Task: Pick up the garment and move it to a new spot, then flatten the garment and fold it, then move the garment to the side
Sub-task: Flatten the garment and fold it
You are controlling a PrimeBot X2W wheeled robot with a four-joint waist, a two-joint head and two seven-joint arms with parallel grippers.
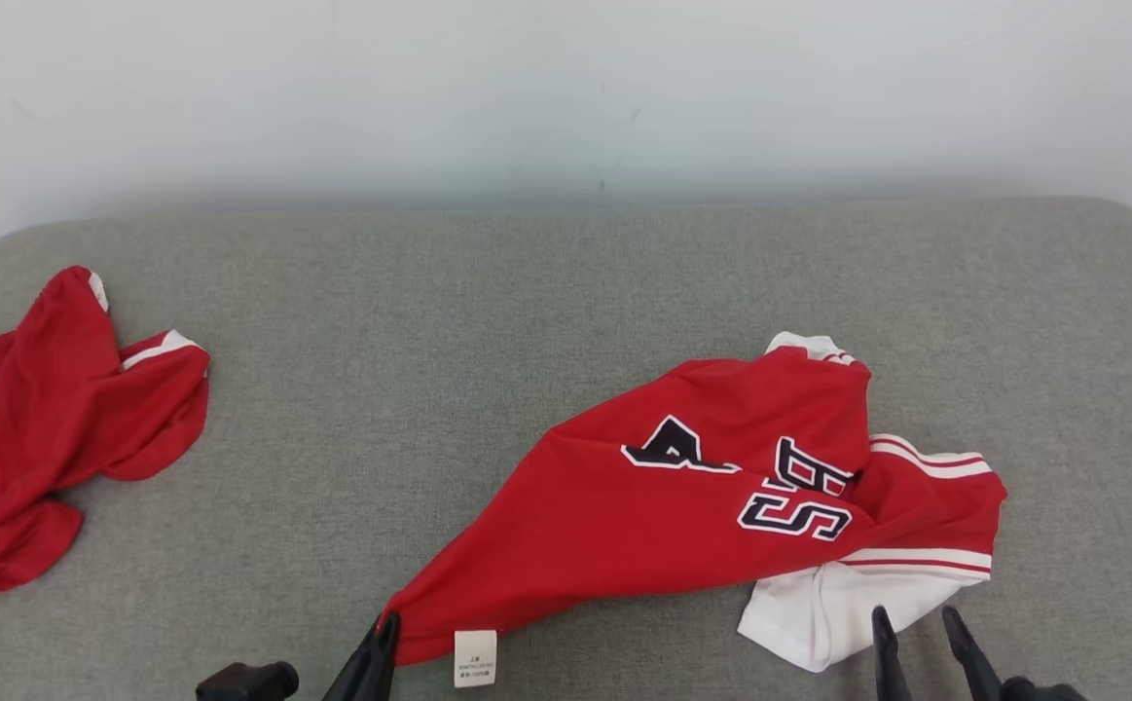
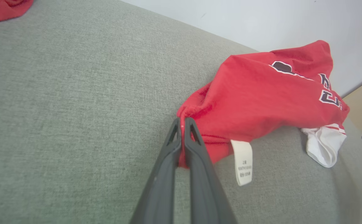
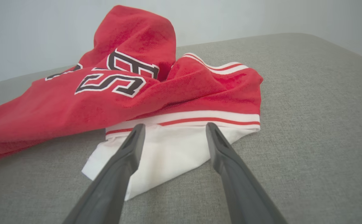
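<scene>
Grey woven upholstery point(image 1: 566, 292) across the whole working area, pale wall point(image 1: 566, 88) behind.

Nearest, at lower left: left gripper point(image 2: 183, 120), fingers pressed together with a pinch of red hem between them, just beside a white care label point(image 2: 243, 161) hanging from the hem.

At lower right: right gripper point(image 3: 174, 126), fingers spread wide and holding nothing, low over the white panel point(image 3: 168, 152) with both tips near its striped band. Impossible to tell whether touching the cloth.

Between and just beyond the 2 grippers: garment point(image 1: 643, 506), red with dark white-edged lettering and striped white trim. Drawn to a taut point toward the left pinch, bunched and humped at the right end, lettering creased.

Further off, well apart at the far left edge: 2nd red garment point(image 1: 30, 438), crumpled, with no gripper near.

Judged from this: probably early in the flattening step, with 1 corner secured and a 2nd grasp not yet made. Left to do, seemingly: take hold on the right, pull the cloth flat, fold it, carry it to the side. No fold visible anywhere yet.
</scene>
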